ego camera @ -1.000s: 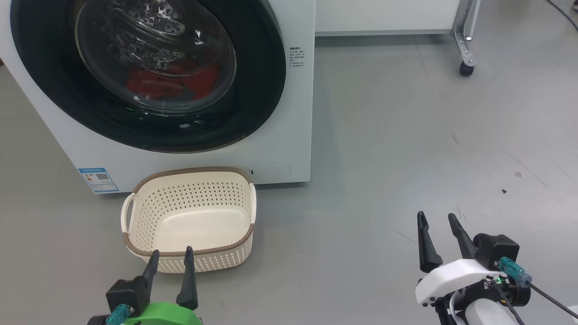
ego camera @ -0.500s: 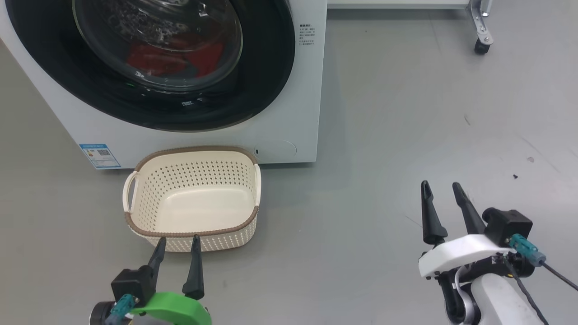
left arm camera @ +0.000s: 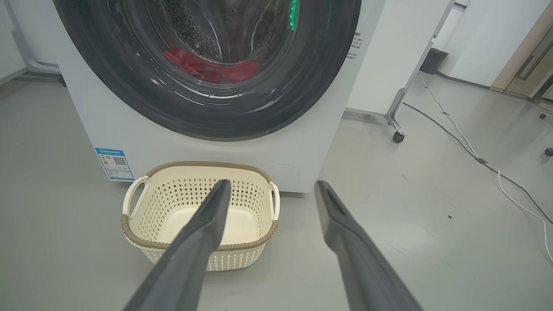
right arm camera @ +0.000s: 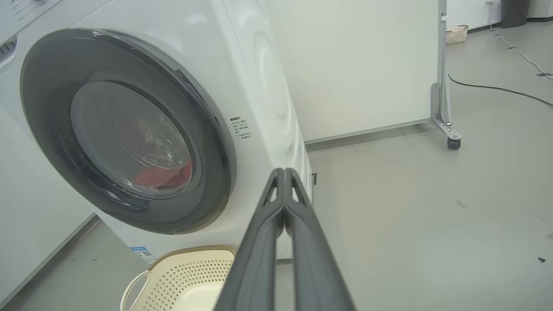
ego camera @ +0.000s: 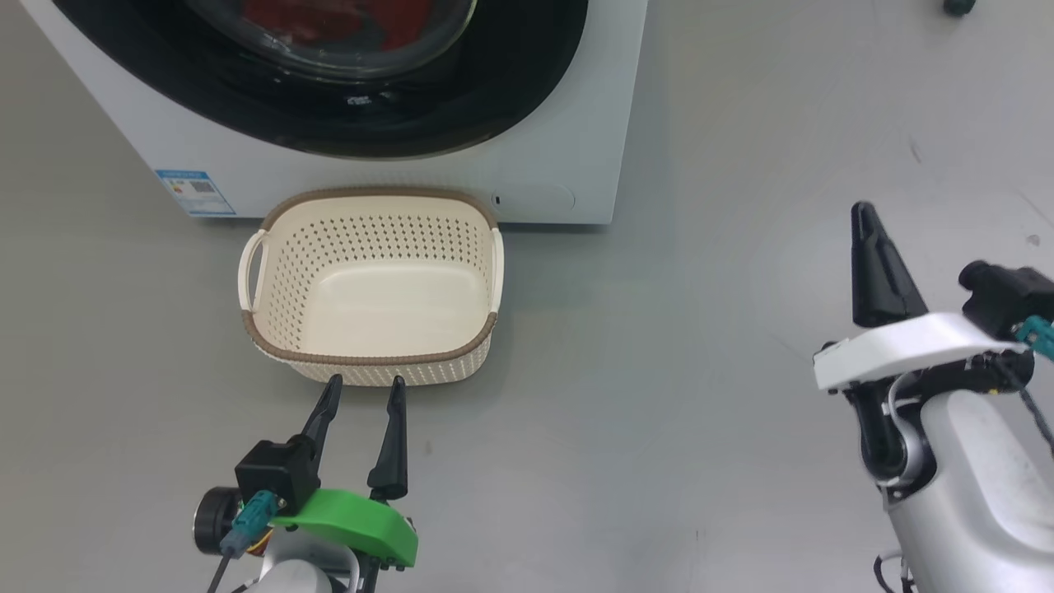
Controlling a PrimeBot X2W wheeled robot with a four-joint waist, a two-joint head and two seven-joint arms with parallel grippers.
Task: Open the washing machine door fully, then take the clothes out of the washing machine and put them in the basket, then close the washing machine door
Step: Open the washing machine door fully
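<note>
Where the washing machine door (right arm camera: 129, 134) sits: closed flat on the front of the washing machine (right arm camera: 268, 86).
Clothes (left arm camera: 207, 69): red, seen low behind the door's glass.
Basket (ego camera: 370, 239): on the floor (ego camera: 659, 371), just in front of the machine, below the door.
My left gripper (ego camera: 366, 387): fingers spread wide, holding nothing, tips just short of the basket's near rim.
My right gripper (ego camera: 865, 218): fingers pressed together on nothing, over the floor well right of the basket.

washing machine door (ego camera: 272, 115) cut off at top, blue label (ego camera: 195, 192) print unreadably small
</note>
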